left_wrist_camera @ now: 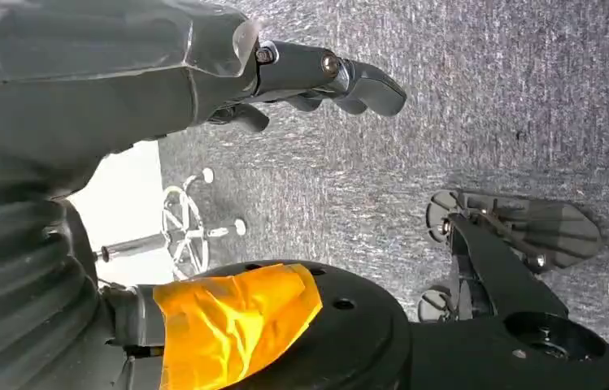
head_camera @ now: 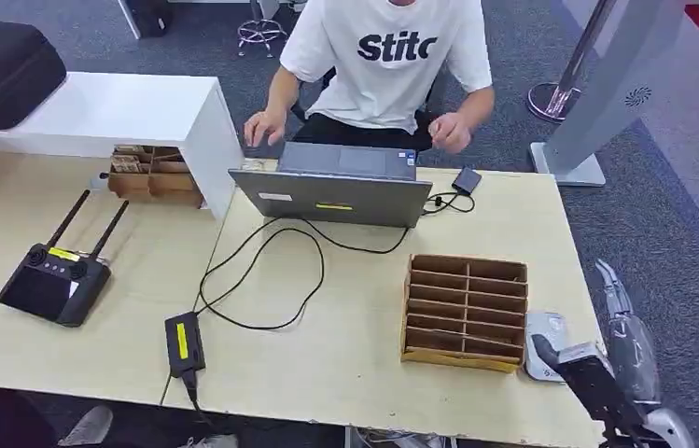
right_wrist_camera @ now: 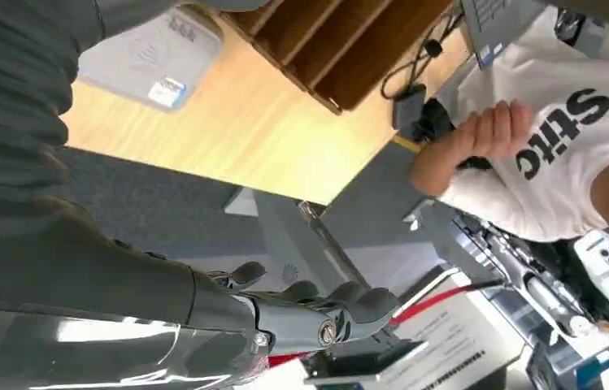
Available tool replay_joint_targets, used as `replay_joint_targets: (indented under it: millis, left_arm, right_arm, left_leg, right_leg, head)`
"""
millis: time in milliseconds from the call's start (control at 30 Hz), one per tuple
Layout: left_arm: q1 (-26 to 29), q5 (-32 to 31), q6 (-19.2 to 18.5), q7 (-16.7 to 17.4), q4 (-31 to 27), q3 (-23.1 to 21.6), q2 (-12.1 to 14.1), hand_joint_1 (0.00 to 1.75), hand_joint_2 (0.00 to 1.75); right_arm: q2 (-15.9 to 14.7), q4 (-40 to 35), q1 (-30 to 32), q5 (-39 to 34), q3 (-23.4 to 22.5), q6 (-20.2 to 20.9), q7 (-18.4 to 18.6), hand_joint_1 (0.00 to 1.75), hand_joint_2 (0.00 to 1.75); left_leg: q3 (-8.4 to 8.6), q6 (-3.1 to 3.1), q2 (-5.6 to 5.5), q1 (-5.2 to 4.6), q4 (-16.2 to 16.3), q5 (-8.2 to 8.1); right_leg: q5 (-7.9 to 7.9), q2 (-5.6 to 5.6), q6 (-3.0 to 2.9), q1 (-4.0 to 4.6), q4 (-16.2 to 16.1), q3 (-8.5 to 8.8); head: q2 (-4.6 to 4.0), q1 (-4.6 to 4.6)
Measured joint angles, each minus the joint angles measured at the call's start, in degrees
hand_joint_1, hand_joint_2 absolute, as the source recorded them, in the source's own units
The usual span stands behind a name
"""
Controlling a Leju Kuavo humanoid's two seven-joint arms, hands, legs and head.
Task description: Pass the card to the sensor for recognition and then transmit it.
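The right hand (head_camera: pixel 627 341) is seen at the near right corner of the table (head_camera: pixel 355 345), just off its edge. Its fingers (right_wrist_camera: pixel 341 309) are stretched out and lightly bent, and nothing is held between them. Just beside it, a flat grey card sensor (head_camera: pixel 544 343) lies on the tabletop, touching no finger. An open cardboard slot organiser (head_camera: pixel 465 313) is set directly beside the sensor, on the side away from the hand. Whether the card lies on the sensor or in a slot cannot be told; no card can be made out.

The left hand (left_wrist_camera: pixel 317 77) is hung over grey carpet (left_wrist_camera: pixel 488 97). Its fingers are lightly curled and close together, and nothing is gripped.

Farther across the table a grey laptop (head_camera: pixel 336 196) is placed with its lid toward the robot. A black cable is looped from it to a power brick (head_camera: pixel 184 343) at the near edge. Behind the laptop a person in a white T-shirt (head_camera: pixel 387 56) is seated, with both hands near the keyboard. A small dark adapter (head_camera: pixel 466 179) is laid beside the laptop.

At the far left a remote controller with two antennas (head_camera: pixel 54 280) rests on the table. A white shelf (head_camera: pixel 112 112) stands beyond it, with a second cardboard organiser (head_camera: pixel 151 173) tucked under it.
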Motion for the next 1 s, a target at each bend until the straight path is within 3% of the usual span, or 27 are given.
replay_joint_targets:
  millis: [333, 1000]
  left_arm:
    - [0.0, 0.0, 0.1, 0.0, 0.1, 1.1, 0.0, 0.0, 1.75]
    - [0.0, 0.0, -0.1, -0.2, 0.2, 1.2, 0.0, 0.0, 1.75]
  right_arm:
    - [2.5, -0.8, 3.4, -0.2, -0.6, 1.3, -0.2, 0.0, 1.75]
    - [5.7, -1.0, 3.9, 2.0, -0.2, 3.6, -1.4, 0.0, 1.75]
  left_leg:
    - [0.0, 0.0, 0.02, 0.0, 0.0, 0.0]
    - [-0.01, 0.0, 0.04, 0.0, 0.0, 0.0]
  right_leg:
    - [0.0, 0.02, 0.0, 0.0, 0.0, 0.0]
    - [0.0, 0.03, 0.0, 0.0, 0.0, 0.01]
  head:
    - [0.0, 0.0]
    - [0.0, 0.0]
